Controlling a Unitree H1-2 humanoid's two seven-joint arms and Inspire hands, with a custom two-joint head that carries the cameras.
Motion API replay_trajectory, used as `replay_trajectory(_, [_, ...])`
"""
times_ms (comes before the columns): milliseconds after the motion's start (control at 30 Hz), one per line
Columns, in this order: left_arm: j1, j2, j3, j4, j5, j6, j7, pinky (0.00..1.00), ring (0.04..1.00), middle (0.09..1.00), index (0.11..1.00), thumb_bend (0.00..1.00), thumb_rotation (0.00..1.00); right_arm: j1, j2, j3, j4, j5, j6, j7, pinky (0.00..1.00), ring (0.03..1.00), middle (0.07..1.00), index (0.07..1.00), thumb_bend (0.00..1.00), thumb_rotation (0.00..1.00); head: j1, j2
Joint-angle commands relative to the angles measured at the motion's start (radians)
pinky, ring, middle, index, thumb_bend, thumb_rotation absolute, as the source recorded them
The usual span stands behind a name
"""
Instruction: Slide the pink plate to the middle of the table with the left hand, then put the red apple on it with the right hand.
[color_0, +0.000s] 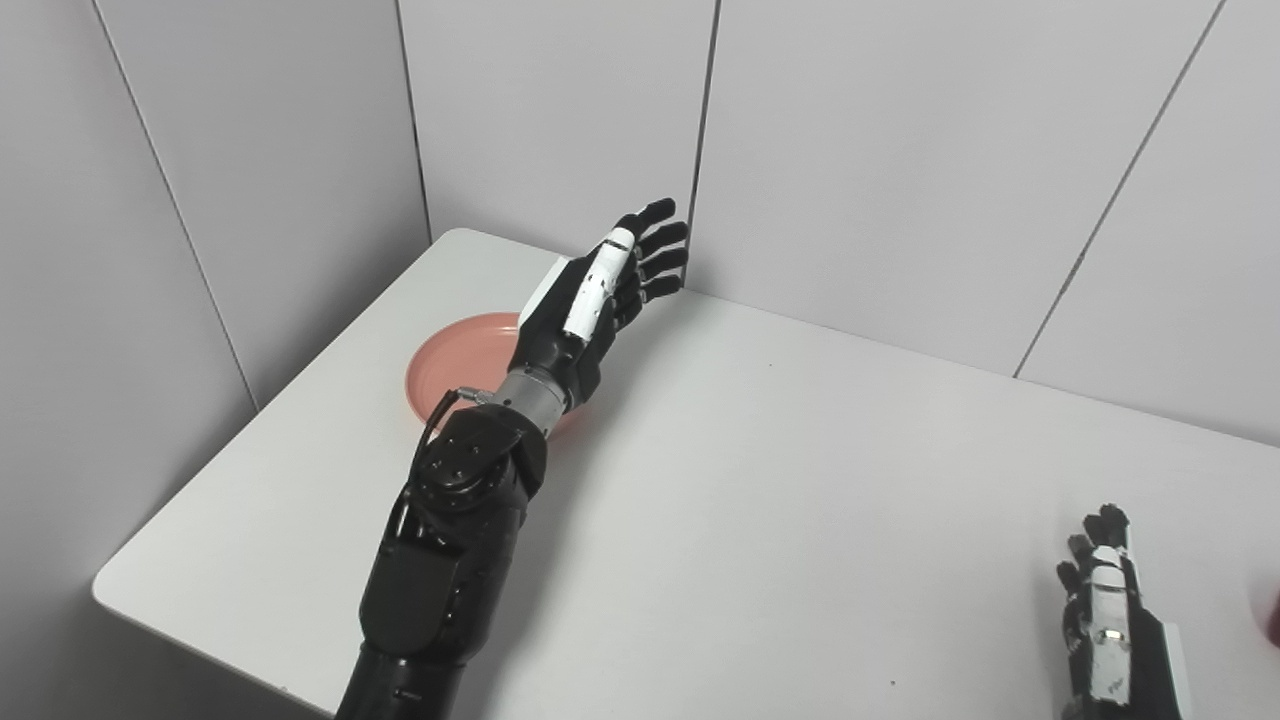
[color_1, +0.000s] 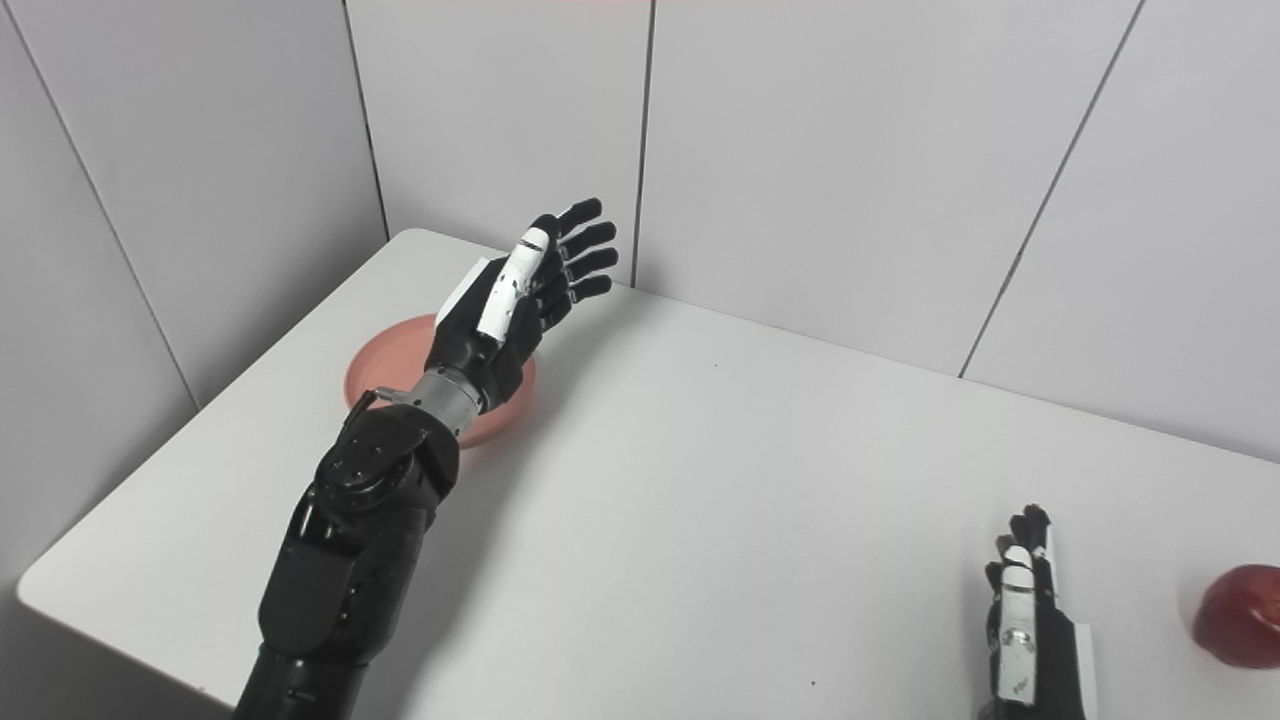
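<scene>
The pink plate (color_0: 455, 365) lies on the white table (color_0: 800, 480) near its far left corner, partly hidden behind my left wrist. My left hand (color_0: 600, 290) is raised above the plate's far side, fingers spread and stretched toward the wall, holding nothing. The red apple (color_1: 1238, 614) rests at the right edge of the table; the left eye view shows only a sliver of it. My right hand (color_1: 1025, 610) rests low at the bottom right, just left of the apple and apart from it, fingers pointing away and empty.
Grey wall panels (color_0: 900, 150) close off the table's back and left sides, close behind the left hand's fingertips. The table's front left corner (color_0: 110, 590) lies near the left forearm.
</scene>
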Motion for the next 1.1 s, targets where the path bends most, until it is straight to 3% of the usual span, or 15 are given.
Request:
replay_trajectory(0, [-0.067,0.025,0.015,-0.019,-0.014,-0.004,0.007,0.87,0.890,0.901,0.882,0.37,1.00,-0.026,-0.007,-0.003,-0.037,0.003,0.008,0.005,1.00,1.000,1.000,1.000,0.03,1.00,0.002,0.000])
replay_trajectory(467, [-0.115,0.090,0.095,0.088,-0.022,-0.018,0.046,0.86,0.870,0.878,0.854,0.31,1.00,-0.021,-0.011,-0.003,-0.061,0.006,0.033,0.006,1.00,1.000,1.000,1.000,0.01,1.00,0.019,-0.002])
replay_trajectory(1067, [-0.167,0.202,0.191,0.319,-0.064,-0.102,0.037,0.84,0.852,0.861,0.843,0.36,1.00,-0.022,-0.013,-0.004,-0.074,0.017,0.054,0.007,1.00,1.000,1.000,1.000,0.01,1.00,0.035,-0.008])
